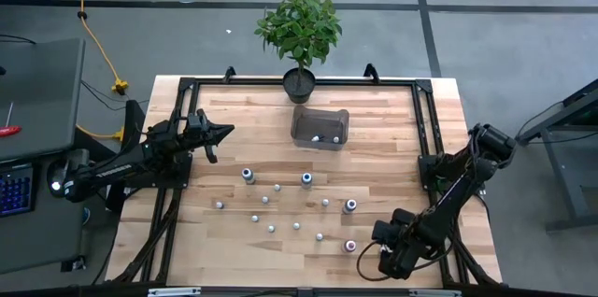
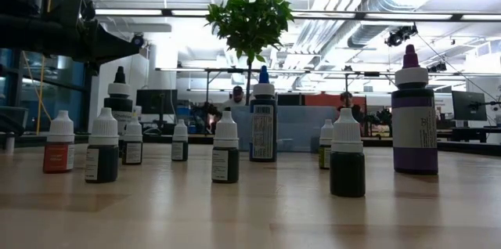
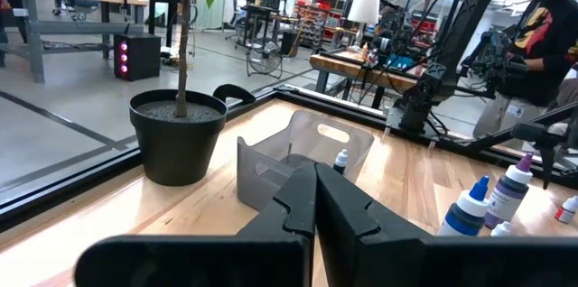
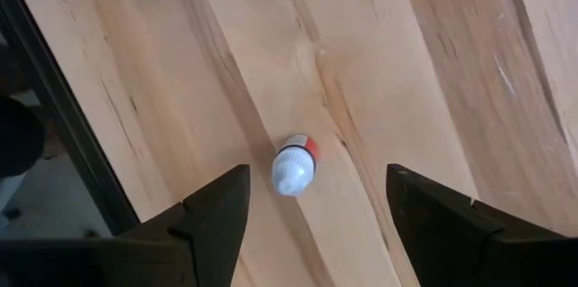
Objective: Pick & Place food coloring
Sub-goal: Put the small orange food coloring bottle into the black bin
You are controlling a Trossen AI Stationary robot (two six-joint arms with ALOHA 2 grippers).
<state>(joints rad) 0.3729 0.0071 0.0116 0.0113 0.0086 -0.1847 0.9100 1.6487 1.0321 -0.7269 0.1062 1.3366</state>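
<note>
Several tiny food coloring bottles [image 1: 280,205] stand upright on the wooden table, with whitish, blue and purple caps; the low view shows them in a row [image 2: 225,155]. Two more sit in the clear bin [image 1: 320,127]. My right gripper [image 4: 318,177] is open near the table's near right corner [image 1: 367,252], hovering over one white-capped bottle with a red label [image 4: 294,166], which stands between its fingers untouched [image 1: 350,246]. My left gripper [image 3: 314,179] is shut and held above the table's left side [image 1: 220,132], pointing toward the bin [image 3: 302,156].
A potted plant [image 1: 299,31] stands at the far edge behind the bin, growing in its black pot [image 3: 176,134]. A black frame [image 1: 425,120] runs around the table. Bare wood lies between the bottles and the near edge [image 2: 250,218]. A person [image 3: 542,43] is beyond the table.
</note>
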